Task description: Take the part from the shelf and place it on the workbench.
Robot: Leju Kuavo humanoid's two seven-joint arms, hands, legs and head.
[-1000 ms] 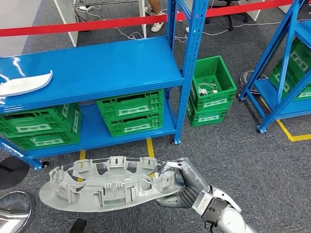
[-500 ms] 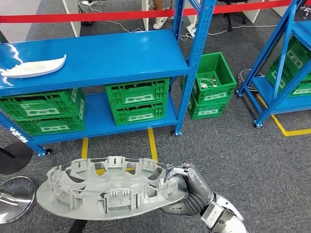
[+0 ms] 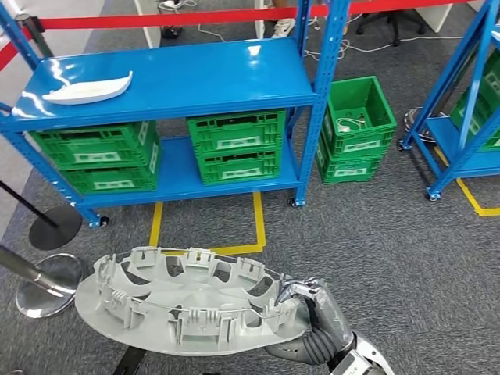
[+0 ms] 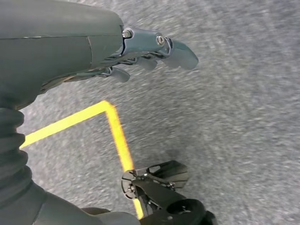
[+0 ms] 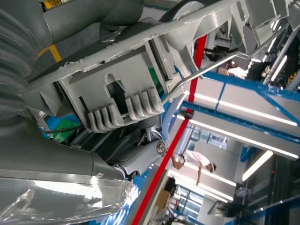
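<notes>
One grey part (image 3: 183,301) is gripped by the right hand (image 3: 312,320); left hand (image 4: 141,47) empty, fingers apart; cables are seen in one of the green crates (image 3: 356,125), upper right.

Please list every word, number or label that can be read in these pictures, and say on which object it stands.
None can be read.
White labels on the green crates under the blue shelf: print too small and blurred.
Grey part held by the right hand: no text shows.
Left hand: no marking shows.
</notes>
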